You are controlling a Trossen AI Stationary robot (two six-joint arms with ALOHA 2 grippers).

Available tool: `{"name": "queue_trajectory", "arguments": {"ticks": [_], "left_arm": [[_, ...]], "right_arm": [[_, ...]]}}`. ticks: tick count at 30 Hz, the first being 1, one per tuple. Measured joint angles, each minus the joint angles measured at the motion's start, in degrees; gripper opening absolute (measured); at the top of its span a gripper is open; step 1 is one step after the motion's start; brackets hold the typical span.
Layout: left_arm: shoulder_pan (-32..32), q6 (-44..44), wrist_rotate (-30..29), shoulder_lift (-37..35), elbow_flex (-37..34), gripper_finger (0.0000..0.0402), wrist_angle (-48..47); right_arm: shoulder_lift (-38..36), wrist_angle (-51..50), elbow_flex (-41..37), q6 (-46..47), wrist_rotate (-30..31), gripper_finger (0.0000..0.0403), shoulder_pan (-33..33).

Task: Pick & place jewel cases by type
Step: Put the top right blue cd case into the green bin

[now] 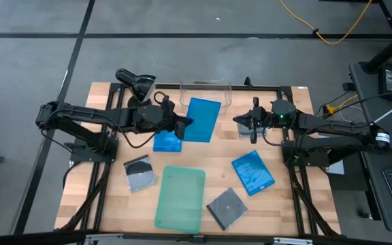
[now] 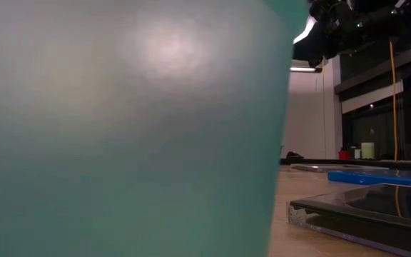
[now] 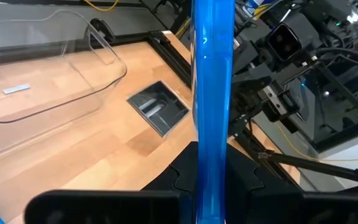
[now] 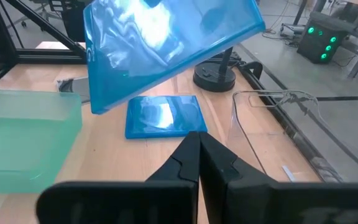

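One blue case [image 1: 202,120] hung clear of the table [image 1: 288,204], pinched at its 9 o'clock edge by the left pincer [image 1: 184,124]. The fingers were narrowed onto it, and from that wrist the case [image 3: 211,74] showed edge-on between them. Seen from above, with 12 o'clock at the table's far edge, its broad face was turned up and a little tilted, and its longer side ran roughly from 12 to 6.

Just at 7 o'clock of the pincer, a second blue case [image 1: 167,141] lay flat on the table. At 12 o'clock of the held case, just beyond its far edge, stood the clear bin [image 1: 205,83]. No case showed inside the bin. The bin was the nearest container and lay straight ahead along the case's own long axis. The green tray [image 1: 181,197] lay well off at 6 o'clock. Which container takes the blue ones could not be told.

Out at 3 o'clock, the right pincer [image 1: 240,120] hovered, closed tight and holding nothing, pointing toward the held case. The left arm was plainly the nearer to the bin.

Farther toward the near edge lay three more: a third blue case [image 1: 252,171] at 5 o'clock, a grey case [image 1: 139,173] at 7 o'clock beside the tray, and another grey case [image 1: 226,206] on the tray's other side. A sixth case, grey, lay under the right pincer.
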Motion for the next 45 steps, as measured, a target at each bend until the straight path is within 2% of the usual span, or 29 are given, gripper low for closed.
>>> {"name": "queue_trajectory", "arguments": {"ticks": [8,14,19,27,37,45], "left_arm": [[-1.1,0.1,0.0,0.0,0.0,0.0031,0.6],[-4.5,-0.7,-0.3,0.0,0.0,0.0031,7.8],[-8.5,-3.8,-4.4,0.0,0.0,0.0031,13.3],[-16.4,-8.2,-11.8,0.0,0.0,0.0031,17.1],[-26.7,-11.5,-12.5,0.0,0.0,0.0031,15.3],[-35.4,-22.0,-19.2,0.0,0.0,0.0031,4.4]], "right_arm": [[0.0,0.0,0.0,-2.5,0.0,0.0006,0.0],[0.0,0.6,0.0,-6.3,0.0,0.0006,0.0],[0.0,1.4,0.0,-11.0,0.0,0.0006,0.0],[-0.9,-0.3,2.4,-19.3,0.0,0.0006,0.0],[-1.1,0.1,4.6,-19.0,0.0,0.0006,0.0],[-1.1,0.1,4.6,-17.8,0.0,0.0006,0.2]]}}
